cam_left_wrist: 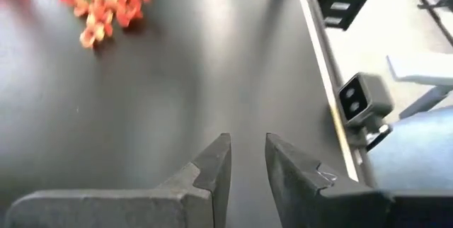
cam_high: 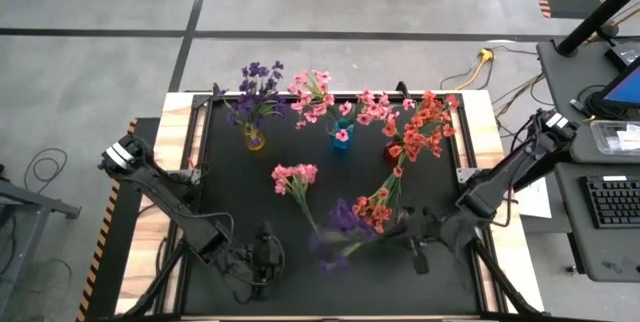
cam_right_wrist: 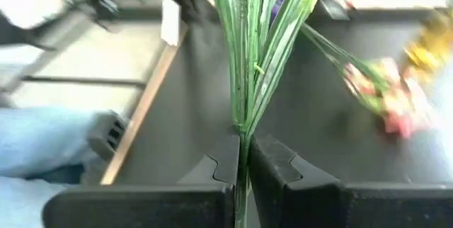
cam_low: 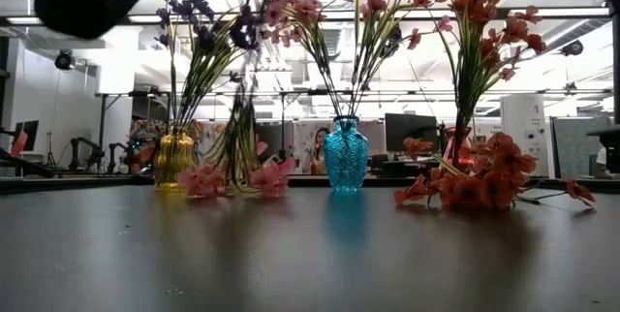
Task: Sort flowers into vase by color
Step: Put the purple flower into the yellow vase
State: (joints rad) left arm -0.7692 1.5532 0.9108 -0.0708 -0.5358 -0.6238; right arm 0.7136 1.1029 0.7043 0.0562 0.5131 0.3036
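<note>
Three vases stand along the far side: a yellow vase (cam_high: 255,142) with purple flowers, a blue vase (cam_high: 342,134) with pink ones and a red vase (cam_high: 392,150) with coral ones. A pink sprig (cam_high: 295,177) and a coral sprig (cam_high: 375,207) lie flat on the mat. My right gripper (cam_high: 415,232) is shut on a purple sprig (cam_high: 338,234), which shows blurred near the front. My left gripper (cam_high: 265,254) hangs near the front edge to the left of that sprig, its fingers (cam_left_wrist: 216,161) slightly apart with nothing between them. My right gripper pinches the purple sprig's bundled green stems (cam_right_wrist: 242,130) between its two fingers, low on the stems. The fingers lie nearly level and in line with the stems, reaching from the table's right side. Leaves and blossoms fan out beyond the fingertips (cam_right_wrist: 226,154), off the mat.
The black mat (cam_high: 240,202) has bare room at its left and near the front. The wooden table edge (cam_high: 150,222) frames it. A small camera block (cam_left_wrist: 357,97) sits at the table's edge. A desk with a keyboard (cam_high: 612,200) stands off to the right.
</note>
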